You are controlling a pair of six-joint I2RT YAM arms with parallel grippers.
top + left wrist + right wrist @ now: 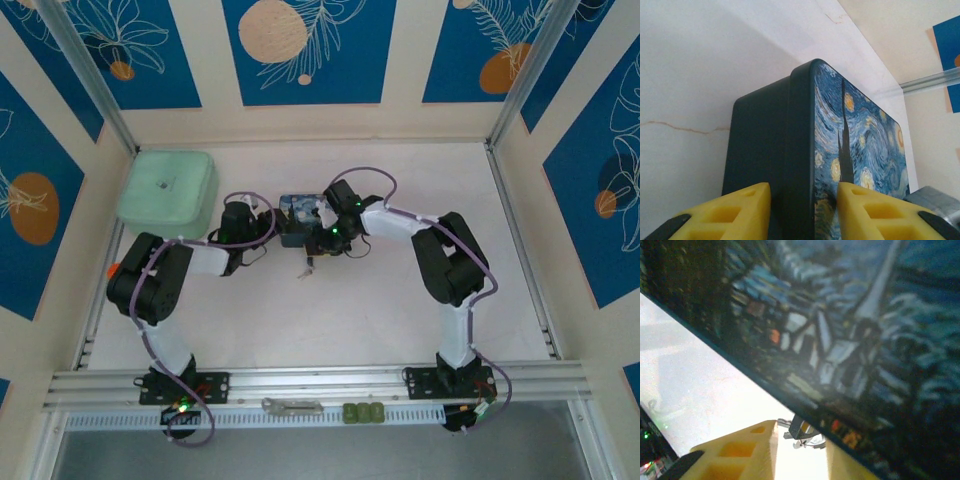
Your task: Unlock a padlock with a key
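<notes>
Two arms reach in over the white bench [350,320], each carrying one end effector. There are two containers. One is a mint-green square box [167,190] with its lid on, standing at the far left corner of the bench; what it holds cannot be seen. The other is a starry-night painted tin [860,130] at mid-bench with its lid seated, so its contents are hidden as well. The left end effector [804,192] is pinching this tin, one yellow finger on the dark side wall and the other on the painted face, with the lid's rim between them. The right end effector [801,442] hangs close over the tin's near edge, its yellow fingers spread a little with nothing caught between them. Through that gap the one padlock [799,431] shows, small, dark and silvery. It lies on the bench just beside the tin's near side, apart from both end effectors. It is too small and blurred to tell whether the key is with it. On the rail at the near edge lie one grey metal tool [292,406] and, just beside it, three green blocks [363,411] in a row.
</notes>
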